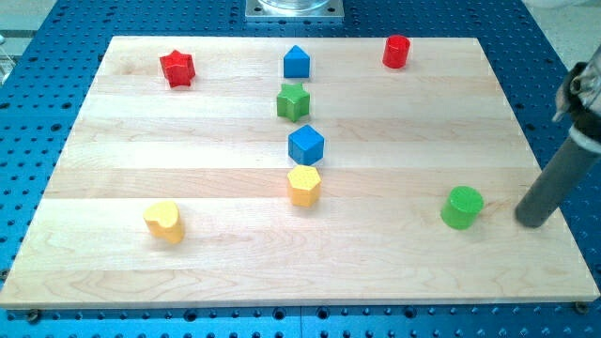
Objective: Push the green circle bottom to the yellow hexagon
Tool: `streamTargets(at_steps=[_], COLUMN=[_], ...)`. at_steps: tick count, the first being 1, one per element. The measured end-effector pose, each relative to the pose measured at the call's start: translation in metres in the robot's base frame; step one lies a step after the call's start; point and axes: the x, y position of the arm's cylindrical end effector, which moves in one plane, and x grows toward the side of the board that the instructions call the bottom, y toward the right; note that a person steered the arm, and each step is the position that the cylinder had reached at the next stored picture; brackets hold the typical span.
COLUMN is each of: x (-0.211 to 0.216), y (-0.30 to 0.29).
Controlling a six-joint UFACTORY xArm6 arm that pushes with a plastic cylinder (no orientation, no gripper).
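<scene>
1. Wooden board [282,282] is the biggest thing, and its front edge lies closest to the view's bottom. It looks smooth and flat, so blocks should slide on it easily.
2. My rod comes next. It leans in from the view's right, and my tip [531,222] rests on the board near the right edge. I have no pincer at all, only this rod, so nothing is squeezed or held. I can only push.
3. Then come the blocks, all small. The green circle [462,207] sits just to the left of my tip, near it but not touching.
4. The yellow hexagon [304,185] sits near the middle of the board, well apart from the green circle, to its left. A blue block [306,145] sits just above it.
5. Others are a yellow block [165,221], a green star [293,101], a red star [177,68], another blue block [297,62] and a red cylinder [396,52].
6. I think the green circle is light, hard and round. It may roll off to the side, so I should push it through its middle, on its right side.
</scene>
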Motion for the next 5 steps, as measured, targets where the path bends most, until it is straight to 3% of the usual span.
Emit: streamTargets(at_steps=[1, 2, 3, 4, 5], x=[0.041, 0.044, 0.018, -0.008, 0.000], y=[-0.007, -0.062, -0.012, -0.011, -0.049])
